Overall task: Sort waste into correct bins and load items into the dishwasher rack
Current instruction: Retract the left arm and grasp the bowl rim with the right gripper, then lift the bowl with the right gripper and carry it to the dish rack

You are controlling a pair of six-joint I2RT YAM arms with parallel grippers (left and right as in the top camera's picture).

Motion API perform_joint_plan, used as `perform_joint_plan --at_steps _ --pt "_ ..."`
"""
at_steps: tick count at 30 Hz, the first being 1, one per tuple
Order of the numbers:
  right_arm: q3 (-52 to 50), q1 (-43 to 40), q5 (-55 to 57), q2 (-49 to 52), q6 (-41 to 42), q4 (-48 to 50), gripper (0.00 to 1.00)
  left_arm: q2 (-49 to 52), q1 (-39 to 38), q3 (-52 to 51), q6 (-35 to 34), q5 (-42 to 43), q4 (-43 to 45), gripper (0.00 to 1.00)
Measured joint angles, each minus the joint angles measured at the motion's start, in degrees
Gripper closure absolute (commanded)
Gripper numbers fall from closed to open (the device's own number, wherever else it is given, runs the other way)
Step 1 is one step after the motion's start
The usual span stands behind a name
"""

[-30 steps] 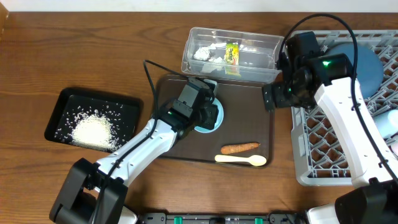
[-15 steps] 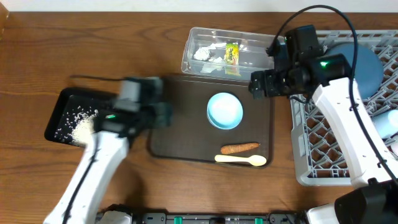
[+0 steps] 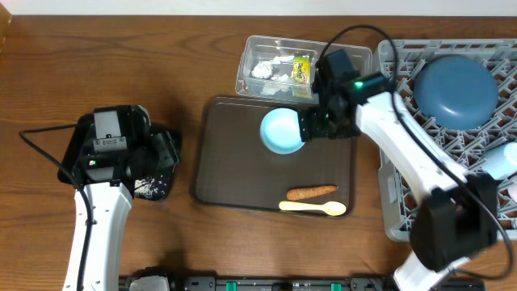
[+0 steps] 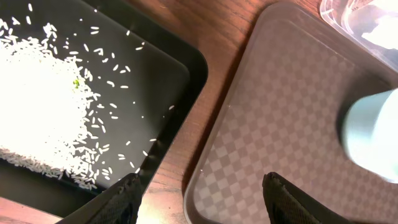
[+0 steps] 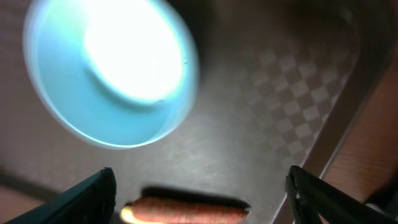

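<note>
Grey dishwasher rack point(image 3: 397, 217) at one end, and the pale blue bowl point(image 3: 281, 131) waiting for it on the brown serving tray point(image 3: 234, 170).

The rack already carries the dark blue plate point(image 3: 456, 89). The bowl sits on the tray's far half, well apart from the rack, with the right gripper point(image 5: 199, 193) just beside its rack-side edge. That gripper's jaws are spread and grasp nothing. In the wrist view the bowl lies ahead of the fingers and off to one side, not between them. Being round, it offers no long axis, so any stretch of rim would probably serve. The left gripper point(image 4: 202, 202), also released and empty, hangs over the gap between the black tray point(image 4: 180, 68) and the serving tray, so the right arm is clearly nearer.
</note>
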Motion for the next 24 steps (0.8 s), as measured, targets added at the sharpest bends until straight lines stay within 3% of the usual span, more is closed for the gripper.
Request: perform_joint_plan --at_steps 9,17,24 --pt "-0.2 1.8 1.0 8.9 6.4 2.7 0.21 0.0 0.0 0.0 0.0 0.0 0.0 0.35" --pt "-0.3 4.1 1.0 10.2 8.2 4.0 0.22 0.0 0.0 0.0 0.0 0.0 0.0 0.35" --pt "-0.3 4.1 1.6 10.2 8.6 5.9 0.32 0.0 0.0 0.0 0.0 0.0 -0.1 0.35"
